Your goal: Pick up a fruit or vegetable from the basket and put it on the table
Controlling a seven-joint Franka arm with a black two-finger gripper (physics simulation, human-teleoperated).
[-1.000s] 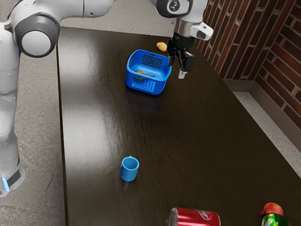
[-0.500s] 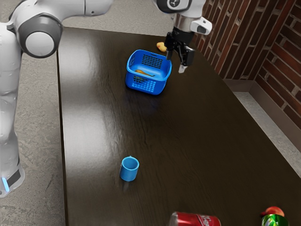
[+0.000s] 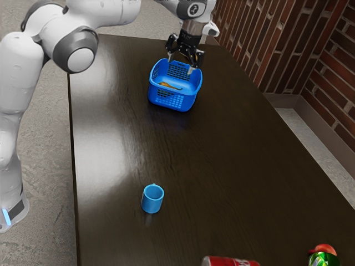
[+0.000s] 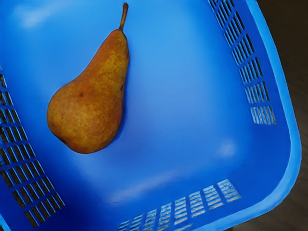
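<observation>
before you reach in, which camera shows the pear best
The wrist view: the pear is large and whole there, stem included, on the floor of the basket. The exterior view shows it small, partly hidden by the basket's wall.

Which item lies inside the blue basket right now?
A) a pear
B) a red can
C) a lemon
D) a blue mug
A: the wrist view shows a brownish pear with its stem, lying on the floor of the blue basket.
</observation>
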